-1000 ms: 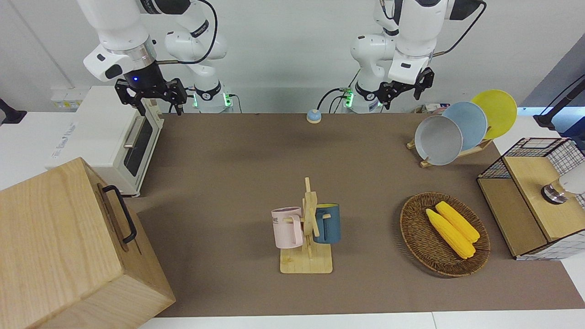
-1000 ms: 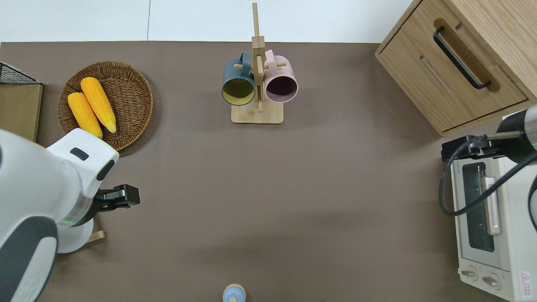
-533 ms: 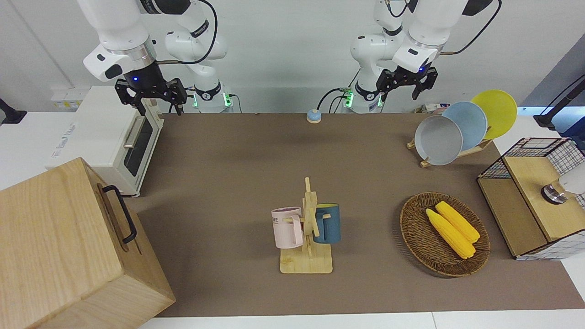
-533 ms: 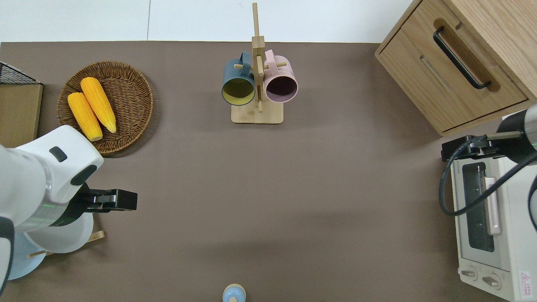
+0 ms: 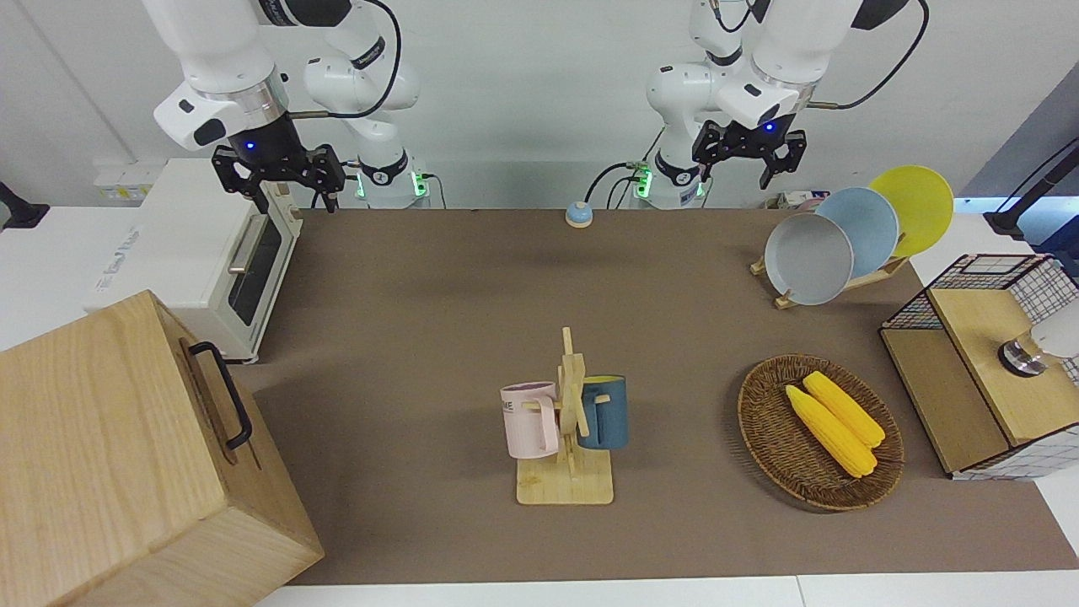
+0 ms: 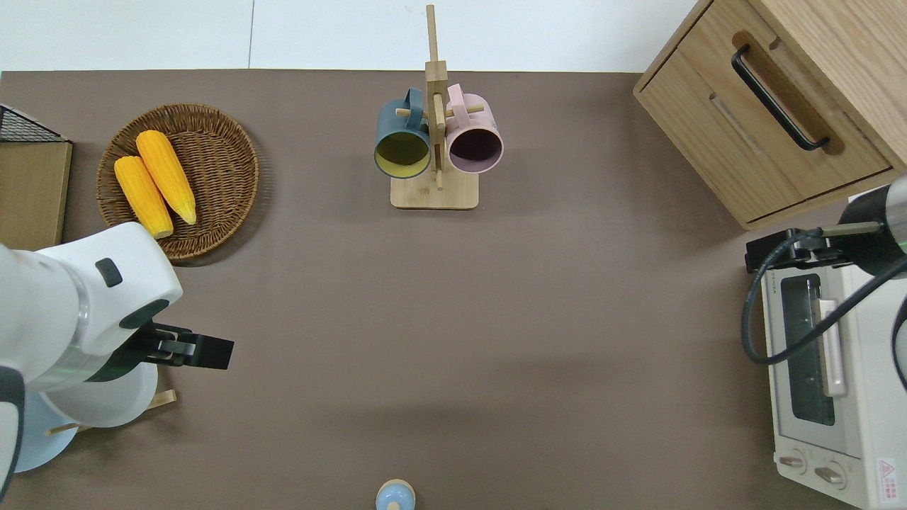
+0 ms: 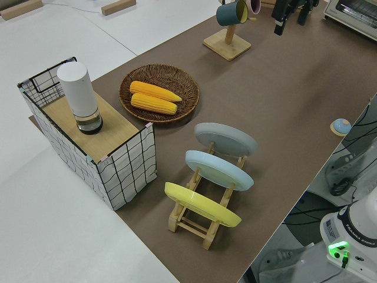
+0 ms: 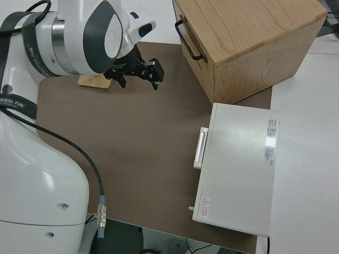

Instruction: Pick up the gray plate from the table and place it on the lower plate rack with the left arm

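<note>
Gray plate (image 5: 807, 259) racked under left hand (image 5: 747, 153).

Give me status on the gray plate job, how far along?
Looks done: the gray plate stands in the wooden rack, in the slot nearest the table's middle, next to the blue plate. In hand: nothing; the left gripper is open, up in the air. Left: nothing visible. The right arm is parked.

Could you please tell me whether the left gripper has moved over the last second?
Yes. In the front view the left gripper has turned at the wrist but stayed in about the same place.
</note>
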Controlling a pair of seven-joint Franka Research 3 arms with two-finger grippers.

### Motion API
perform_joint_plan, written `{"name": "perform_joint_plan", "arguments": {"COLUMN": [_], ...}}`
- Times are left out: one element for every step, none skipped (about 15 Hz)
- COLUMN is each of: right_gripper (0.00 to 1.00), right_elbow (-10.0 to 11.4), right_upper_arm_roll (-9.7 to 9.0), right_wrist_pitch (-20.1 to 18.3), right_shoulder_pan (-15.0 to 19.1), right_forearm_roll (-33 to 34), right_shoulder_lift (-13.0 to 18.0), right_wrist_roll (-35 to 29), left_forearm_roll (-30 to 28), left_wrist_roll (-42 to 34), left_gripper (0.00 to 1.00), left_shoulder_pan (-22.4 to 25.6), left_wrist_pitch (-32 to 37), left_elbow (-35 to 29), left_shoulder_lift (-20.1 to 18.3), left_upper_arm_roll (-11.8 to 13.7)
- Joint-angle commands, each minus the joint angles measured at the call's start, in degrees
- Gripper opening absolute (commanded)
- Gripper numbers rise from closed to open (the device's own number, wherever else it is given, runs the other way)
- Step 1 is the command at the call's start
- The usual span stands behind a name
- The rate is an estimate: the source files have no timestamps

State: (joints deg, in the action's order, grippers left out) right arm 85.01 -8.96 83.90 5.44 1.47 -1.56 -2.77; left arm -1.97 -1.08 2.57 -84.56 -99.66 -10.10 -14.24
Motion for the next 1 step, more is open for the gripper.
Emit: {"name": "perform_joint_plan", "arguments": {"right_gripper": [0.983], "right_elbow": [-0.4], "right_upper_arm_roll": [0.34], "right_wrist_pitch": [-0.1], "right_shoulder_pan": [-0.4], "right_forearm_roll": [-0.2], "right_shoulder_lift": [0.0], "right_wrist_roll": [-0.2], "left_forearm_roll": [-0.1], "left_wrist_roll": [-0.1], "left_gripper": [1.00], "left_shoulder_pan": [0.2], "left_wrist_pitch": [-0.3], "left_elbow": [0.5], "left_shoulder_lift": [-0.2], "left_upper_arm_roll": [-0.2]}}
